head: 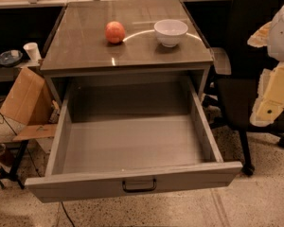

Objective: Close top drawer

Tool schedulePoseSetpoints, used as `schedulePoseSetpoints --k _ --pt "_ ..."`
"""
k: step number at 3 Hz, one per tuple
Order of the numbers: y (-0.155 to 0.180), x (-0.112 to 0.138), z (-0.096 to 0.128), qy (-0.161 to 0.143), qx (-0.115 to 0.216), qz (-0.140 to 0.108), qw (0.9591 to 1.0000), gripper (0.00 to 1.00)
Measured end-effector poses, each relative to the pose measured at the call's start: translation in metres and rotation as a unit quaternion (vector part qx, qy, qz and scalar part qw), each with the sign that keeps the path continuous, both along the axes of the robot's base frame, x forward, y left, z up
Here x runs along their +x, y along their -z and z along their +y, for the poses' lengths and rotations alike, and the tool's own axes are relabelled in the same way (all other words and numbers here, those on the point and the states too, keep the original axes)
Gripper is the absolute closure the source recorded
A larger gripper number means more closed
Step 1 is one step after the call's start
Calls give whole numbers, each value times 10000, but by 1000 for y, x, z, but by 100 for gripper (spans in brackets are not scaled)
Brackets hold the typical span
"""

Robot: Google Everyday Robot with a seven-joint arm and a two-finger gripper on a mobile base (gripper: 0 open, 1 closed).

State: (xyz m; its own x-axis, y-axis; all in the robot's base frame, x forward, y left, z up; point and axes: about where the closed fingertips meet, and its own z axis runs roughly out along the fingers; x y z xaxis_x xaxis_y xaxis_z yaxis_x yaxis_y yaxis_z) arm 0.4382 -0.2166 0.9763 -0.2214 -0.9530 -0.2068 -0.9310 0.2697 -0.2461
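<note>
Nearest us, the wide grey box-shaped top drawer [132, 143] stands pulled out almost to its full length from under the bench, its plain flat front panel facing us with the small black bar handle [139, 186] centred on it; its inside is bare. So we judge the closing has not begun: the whole travel is left to make. Off to the right, at the frame's edge and well apart from the drawer, hangs the robot's white and cream-yellow gripper [272, 96], about level with the drawer's right wall; it is spread fully open. The next move, as we read it, calls for bringing the gripper round to the front panel near the handle and pushing squarely inward, since an off-centre push could skew the drawer on its runners. Farther back, on the glossy grey-brown bench [128, 56], a round orange-red fruit [115, 32] and a small white bowl [171, 32] sit near each other, apart. A black office chair [246, 93] stands behind the gripper.
</note>
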Motion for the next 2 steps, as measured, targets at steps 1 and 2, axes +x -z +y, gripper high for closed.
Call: schedulePoseSetpoints --k 1,2 --pt "0 0 0 0 0 0 10000 0" --pt "8 -9 9 -65 38 -54 10000 0"
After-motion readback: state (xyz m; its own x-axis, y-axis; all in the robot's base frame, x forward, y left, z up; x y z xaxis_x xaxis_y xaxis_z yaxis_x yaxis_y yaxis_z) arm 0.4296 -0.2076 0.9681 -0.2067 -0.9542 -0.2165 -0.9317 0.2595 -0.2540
